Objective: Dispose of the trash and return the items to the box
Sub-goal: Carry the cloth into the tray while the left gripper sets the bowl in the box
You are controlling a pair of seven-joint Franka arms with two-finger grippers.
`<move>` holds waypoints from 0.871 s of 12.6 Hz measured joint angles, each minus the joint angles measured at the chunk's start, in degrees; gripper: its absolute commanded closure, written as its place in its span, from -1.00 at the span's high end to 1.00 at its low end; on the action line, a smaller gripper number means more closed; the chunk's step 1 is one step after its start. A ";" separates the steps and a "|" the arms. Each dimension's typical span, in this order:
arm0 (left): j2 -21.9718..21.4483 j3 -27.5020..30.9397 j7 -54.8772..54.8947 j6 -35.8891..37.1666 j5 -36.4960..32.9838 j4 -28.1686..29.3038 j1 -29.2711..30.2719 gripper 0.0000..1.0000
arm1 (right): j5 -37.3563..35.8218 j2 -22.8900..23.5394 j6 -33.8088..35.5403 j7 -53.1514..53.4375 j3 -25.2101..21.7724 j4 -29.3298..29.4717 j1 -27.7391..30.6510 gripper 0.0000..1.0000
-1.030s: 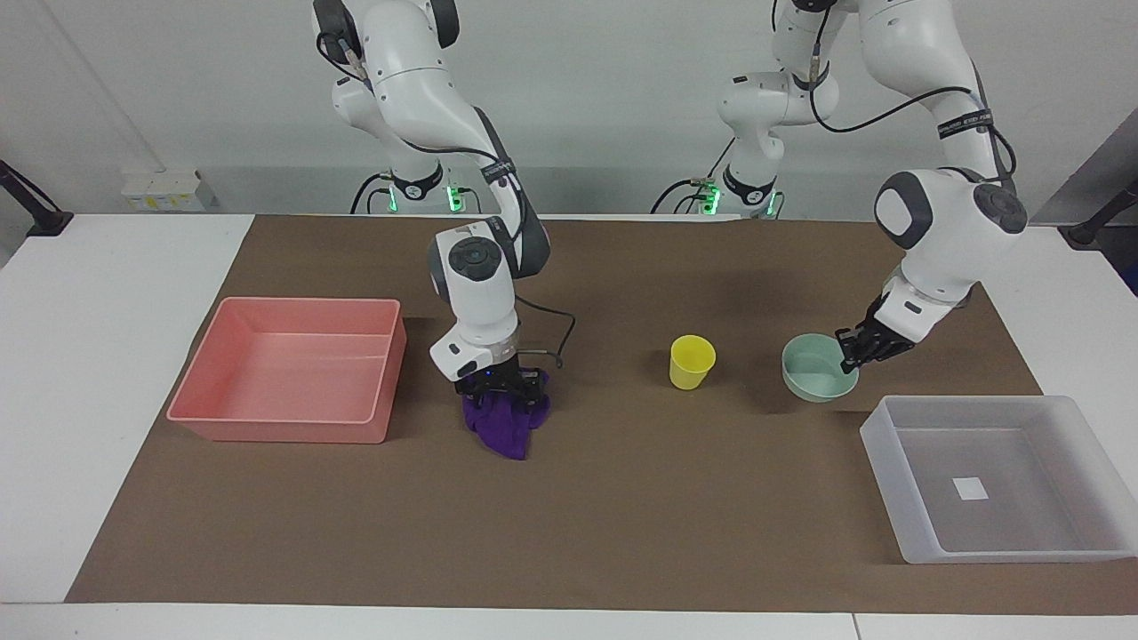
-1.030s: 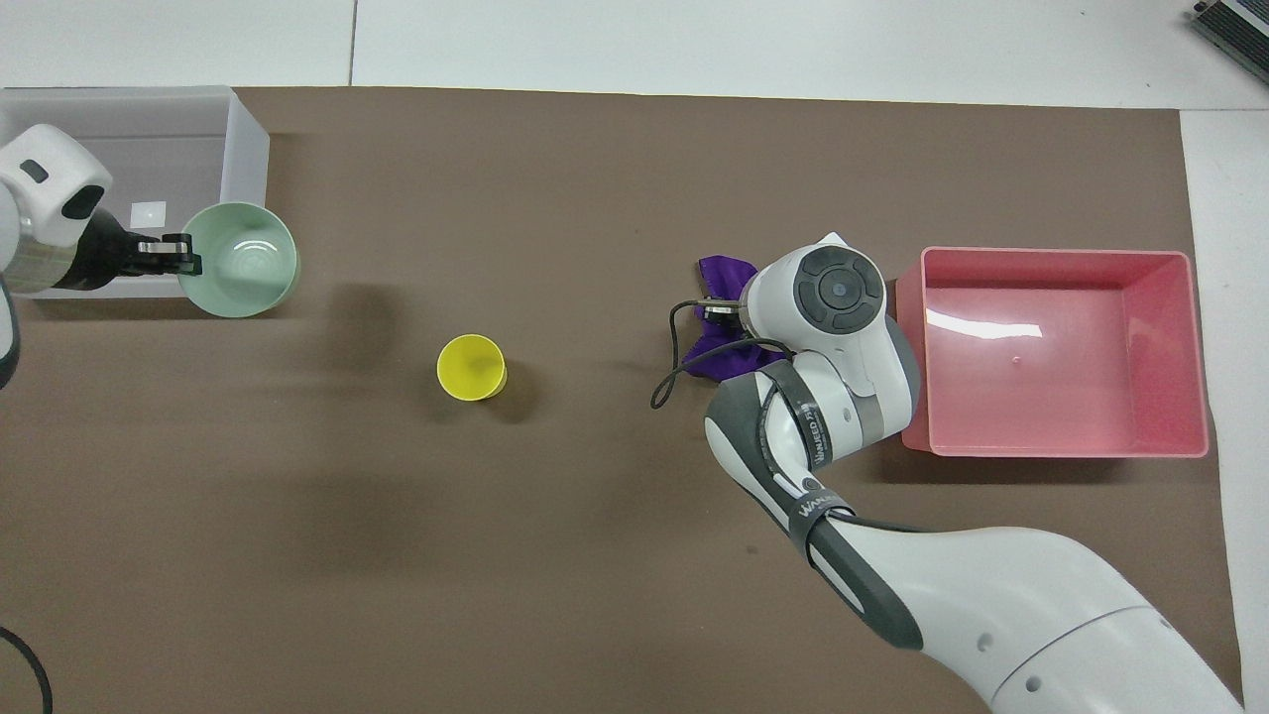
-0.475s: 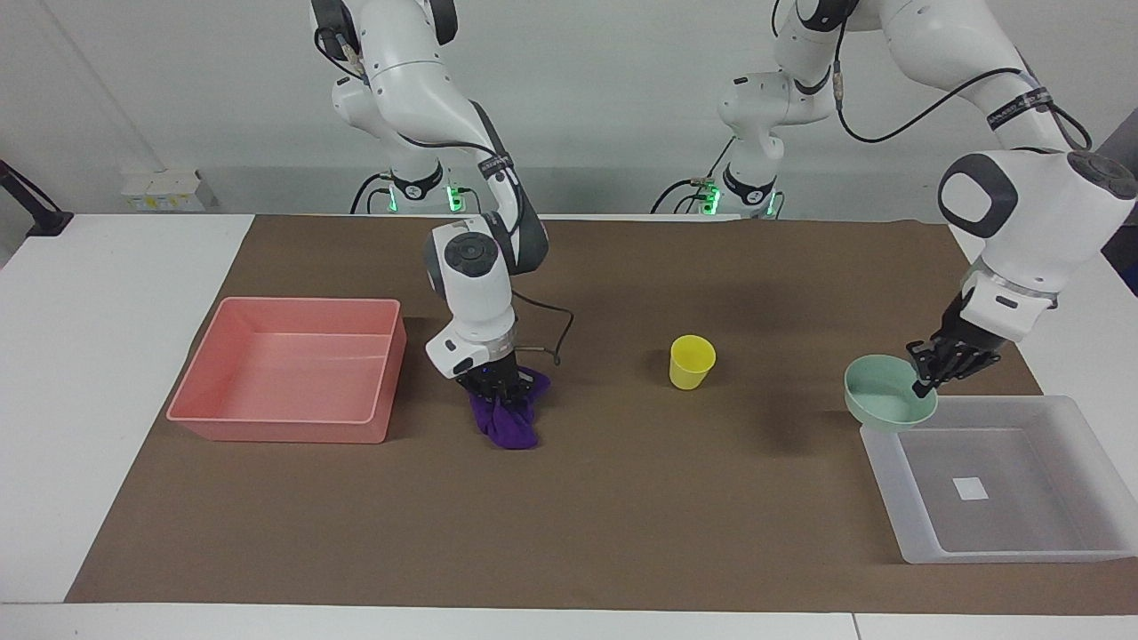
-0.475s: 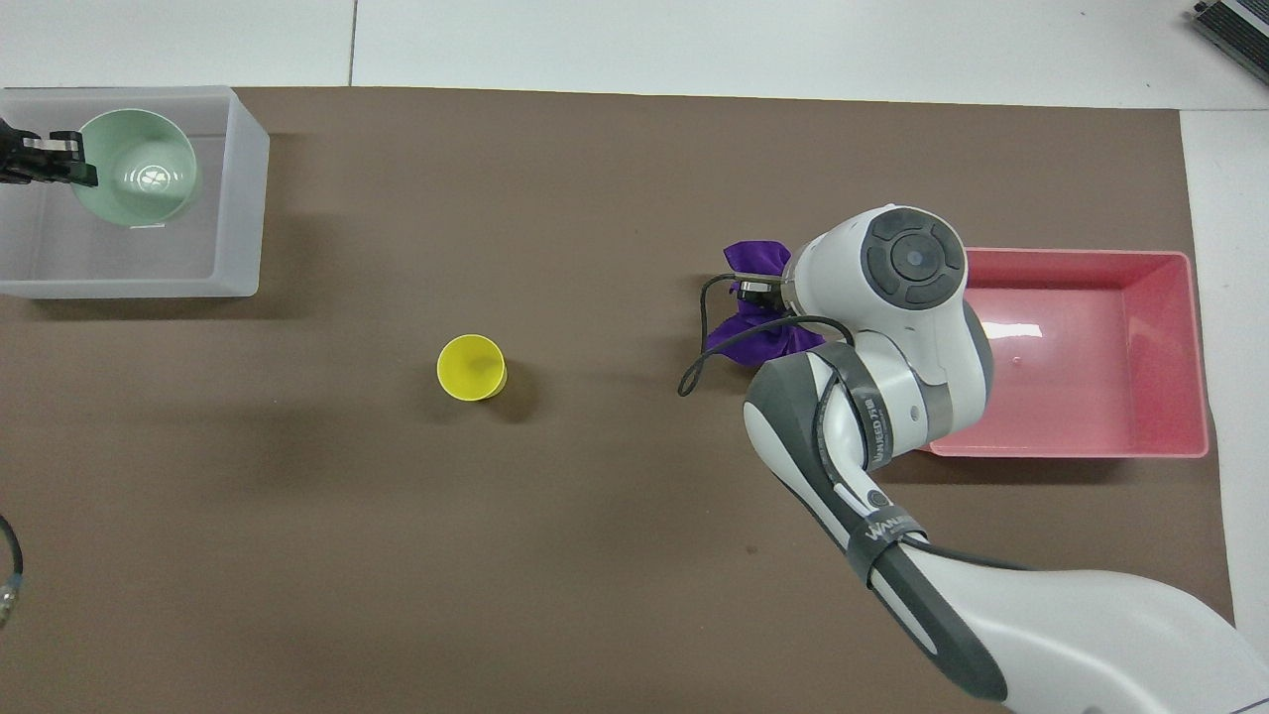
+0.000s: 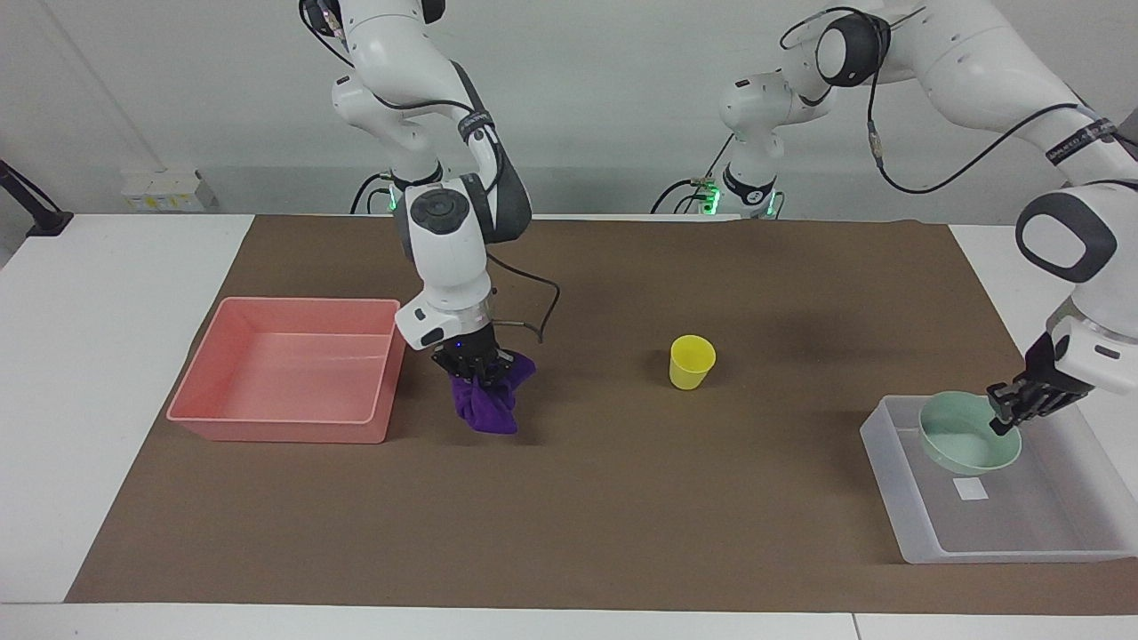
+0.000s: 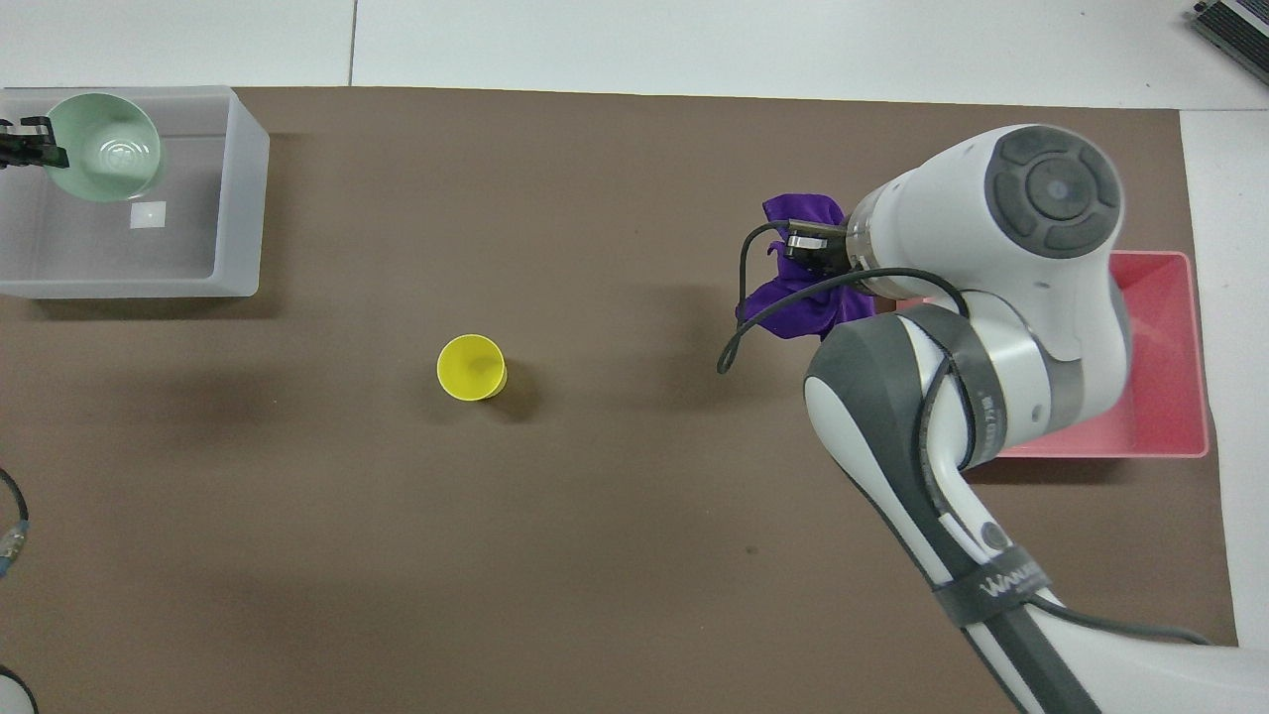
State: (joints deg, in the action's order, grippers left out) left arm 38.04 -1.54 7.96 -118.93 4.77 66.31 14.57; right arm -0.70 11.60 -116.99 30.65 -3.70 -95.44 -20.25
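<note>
I had the right gripper (image 5: pixel 471 366) clamped on the purple cloth (image 5: pixel 487 402), which hung bunched below the fingers, lifted off the brown mat (image 5: pixel 569 498). In the facing view, gripper and cloth sat over the mat just beside the pink bin (image 5: pixel 289 368), at the corner of that bin that faces the middle of the table. In the overhead view the cloth (image 6: pixel 803 283) showed past the right arm's wrist, and the arm covered most of the pink bin (image 6: pixel 1170 397).

I had the left gripper (image 5: pixel 1013 411) pinching the rim of the mint-green bowl (image 5: pixel 965 437), one finger inside the bowl and one outside. The bowl was held upright over the translucent box (image 5: pixel 889 462). The bowl did not touch the box floor. The white sticker (image 5: pixel 970 488) on the box floor lay beside the bowl and was not covered by it. In the overhead view only the tips of the left gripper (image 6: pixel 25 149) showed at the bowl's (image 6: pixel 104 164) edge, within the box (image 6: pixel 238 198).

The yellow cup (image 5: pixel 692 361) stood upright and alone on the mat, between the two bins and well apart from both grippers.
</note>
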 measured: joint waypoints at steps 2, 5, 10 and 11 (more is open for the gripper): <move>0.41 0.00 0.21 -0.64 -0.07 0.06 0.35 -1.00 | -0.11 -2.39 5.25 0.00 -0.04 1.73 0.60 -1.00; 1.68 -0.22 0.25 -4.39 -1.13 2.39 0.34 -1.00 | -0.93 -4.85 9.84 -3.12 -0.07 1.97 3.33 -1.00; 1.47 -0.41 0.28 -10.60 -3.47 9.19 0.29 -1.00 | -1.00 -5.24 8.53 -22.31 -0.36 -1.22 16.72 -1.00; 1.06 -0.39 0.29 -10.95 -3.52 10.88 0.31 -1.00 | -0.99 -5.49 6.16 -26.34 -0.41 -3.42 19.62 -1.00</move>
State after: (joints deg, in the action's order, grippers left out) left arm 39.11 -1.93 8.25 -129.87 1.25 77.19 14.87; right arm -1.69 6.10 -110.83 4.31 -4.11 -98.86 -0.63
